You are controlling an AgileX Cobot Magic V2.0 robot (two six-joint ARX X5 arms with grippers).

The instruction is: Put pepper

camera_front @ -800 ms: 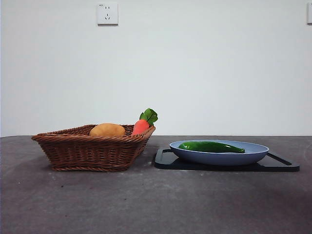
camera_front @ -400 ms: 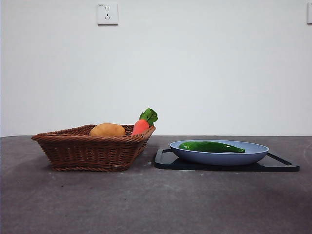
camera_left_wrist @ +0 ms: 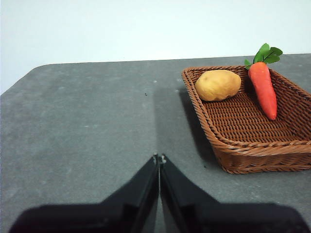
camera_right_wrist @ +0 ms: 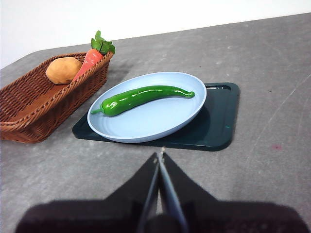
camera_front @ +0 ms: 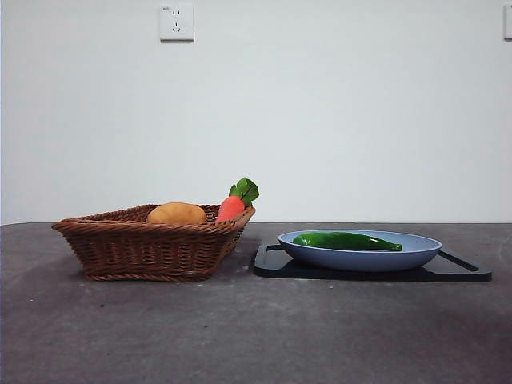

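Front view: on the dark grey surface (camera_front: 256,336), a brown woven wicker basket (camera_front: 152,248) sits at nine o'clock from a shallow light-blue plate (camera_front: 360,254), which rests on a flat black tray (camera_front: 456,270). The long glossy dark-green pepper (camera_front: 346,241) lies lengthwise in the plate. A rounded tan potato (camera_front: 176,214) and a red-orange carrot with green leaves (camera_front: 234,205) show above the basket's rim, the carrot at three o'clock from the potato. A white wall socket (camera_front: 177,22) hangs at twelve o'clock above the basket. Neither arm appears here.

Left wrist view: the left pincer (camera_left_wrist: 159,159) hovers above bare surface, its jaws pressed together on nothing, apart from the basket (camera_left_wrist: 252,145) that holds potato (camera_left_wrist: 217,85) and carrot (camera_left_wrist: 263,85).

Right wrist view: the right pincer (camera_right_wrist: 160,156), jaws together and empty, hangs just short of the plate (camera_right_wrist: 146,121). The pepper (camera_right_wrist: 141,96) lies across the plate's middle, untouched.
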